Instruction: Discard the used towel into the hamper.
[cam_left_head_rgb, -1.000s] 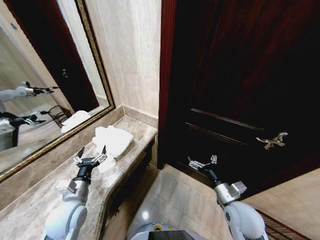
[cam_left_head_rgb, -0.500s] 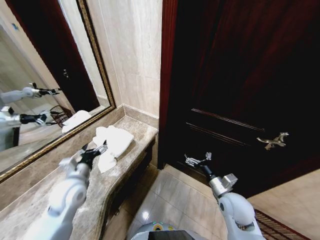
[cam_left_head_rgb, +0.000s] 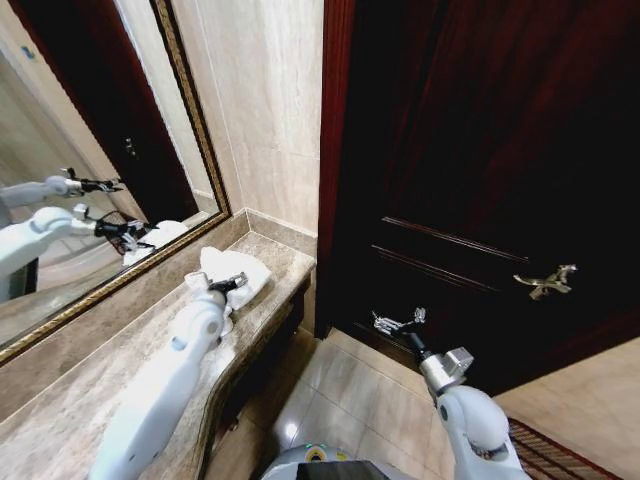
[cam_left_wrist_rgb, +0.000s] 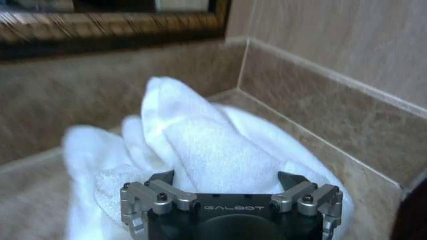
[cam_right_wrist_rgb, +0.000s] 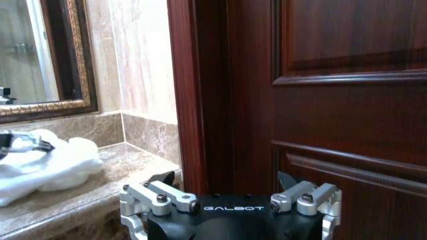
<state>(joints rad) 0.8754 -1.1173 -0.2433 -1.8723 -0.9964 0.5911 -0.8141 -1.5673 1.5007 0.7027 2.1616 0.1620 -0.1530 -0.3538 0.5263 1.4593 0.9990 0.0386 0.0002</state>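
A crumpled white towel (cam_left_head_rgb: 248, 270) lies on the marble counter (cam_left_head_rgb: 80, 410), near the corner where the counter meets the wall. My left gripper (cam_left_head_rgb: 232, 285) is stretched out over the towel and open. In the left wrist view a raised fold of the towel (cam_left_wrist_rgb: 213, 155) stands between the spread fingers of the left gripper (cam_left_wrist_rgb: 227, 177). My right gripper (cam_left_head_rgb: 398, 322) hangs open over the floor in front of the dark door, holding nothing. The right wrist view shows the towel (cam_right_wrist_rgb: 57, 165) off to one side, beyond the right gripper (cam_right_wrist_rgb: 227, 179). The hamper is partly in view at the bottom right of the head view.
A gold-framed mirror (cam_left_head_rgb: 190, 120) runs along the back of the counter. A dark wooden door (cam_left_head_rgb: 480, 150) with a metal handle (cam_left_head_rgb: 545, 280) stands close on the right. Tiled floor (cam_left_head_rgb: 340, 400) lies between the counter's front edge and the door.
My left arm has reached forward along the counter, bringing its gripper from short of the towel to right over it. The right gripper has hardly moved.
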